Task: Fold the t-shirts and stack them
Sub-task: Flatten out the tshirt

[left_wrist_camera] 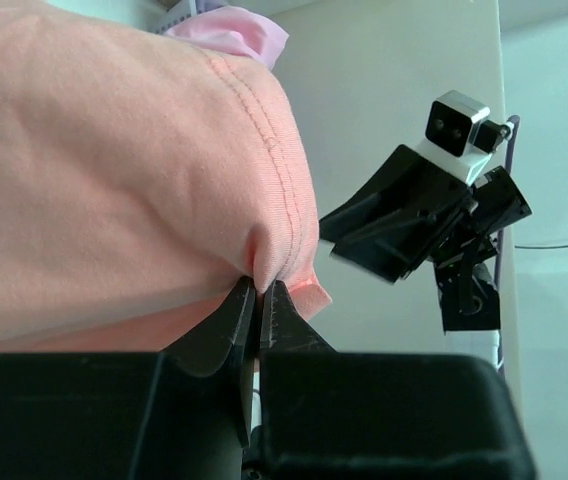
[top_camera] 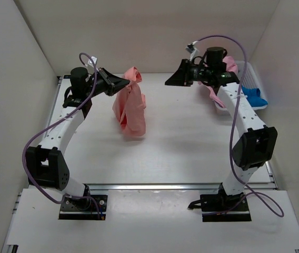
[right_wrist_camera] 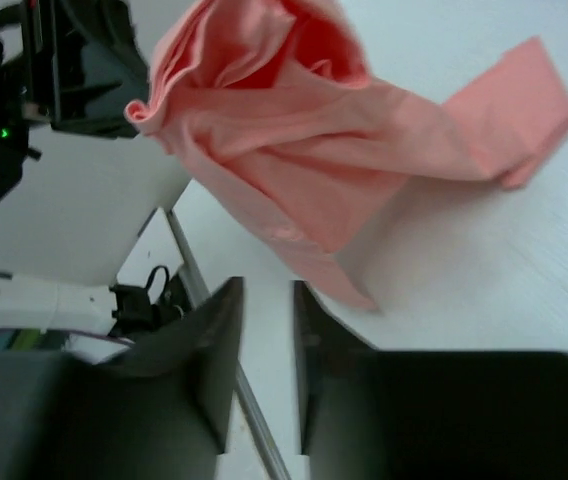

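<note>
The salmon-coral t-shirt [top_camera: 130, 109] hangs bunched from my left gripper [top_camera: 129, 80], its lower end resting on the table. In the left wrist view the jaws [left_wrist_camera: 261, 287] are shut on a stitched fold of this shirt [left_wrist_camera: 114, 170]. My right gripper [top_camera: 167, 81] is open and empty, held above the table to the right of the shirt and apart from it. In the right wrist view [right_wrist_camera: 267, 300] it faces the hanging shirt [right_wrist_camera: 304, 130]. The lighter pink t-shirt [top_camera: 229, 64] and the bright blue t-shirt [top_camera: 256, 97] lie in the basket.
The white plastic basket [top_camera: 251, 72] stands at the back right, partly behind my right arm. White walls close in the table on the left, back and right. A metal rail [top_camera: 165, 185] runs along the table's near edge.
</note>
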Available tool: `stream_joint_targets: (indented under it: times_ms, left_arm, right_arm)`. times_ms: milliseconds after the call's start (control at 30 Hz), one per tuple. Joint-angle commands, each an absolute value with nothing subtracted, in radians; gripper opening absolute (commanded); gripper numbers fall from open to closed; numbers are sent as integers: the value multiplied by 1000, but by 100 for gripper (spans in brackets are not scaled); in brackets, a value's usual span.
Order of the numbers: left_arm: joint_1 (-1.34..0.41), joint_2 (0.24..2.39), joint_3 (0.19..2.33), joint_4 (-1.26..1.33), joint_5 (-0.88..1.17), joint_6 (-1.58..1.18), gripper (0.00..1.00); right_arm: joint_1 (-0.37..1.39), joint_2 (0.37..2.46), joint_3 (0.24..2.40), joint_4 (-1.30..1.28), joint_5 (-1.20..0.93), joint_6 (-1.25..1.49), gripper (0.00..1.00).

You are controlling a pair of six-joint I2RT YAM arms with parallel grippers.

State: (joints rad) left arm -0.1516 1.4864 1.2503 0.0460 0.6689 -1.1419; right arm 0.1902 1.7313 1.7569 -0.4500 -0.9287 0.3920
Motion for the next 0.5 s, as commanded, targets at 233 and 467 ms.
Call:
stream_joint_targets:
  times_ms: [233,467]
  left_arm:
    - [-155,1424,1250,94,673,-1147,0]
    - [-166,1422,1240,98,678,-1149,0]
  right_arm:
    - [379,1839,1802,-245,-991,476,62]
    - [436,1954,1900,-272,-991,451,66]
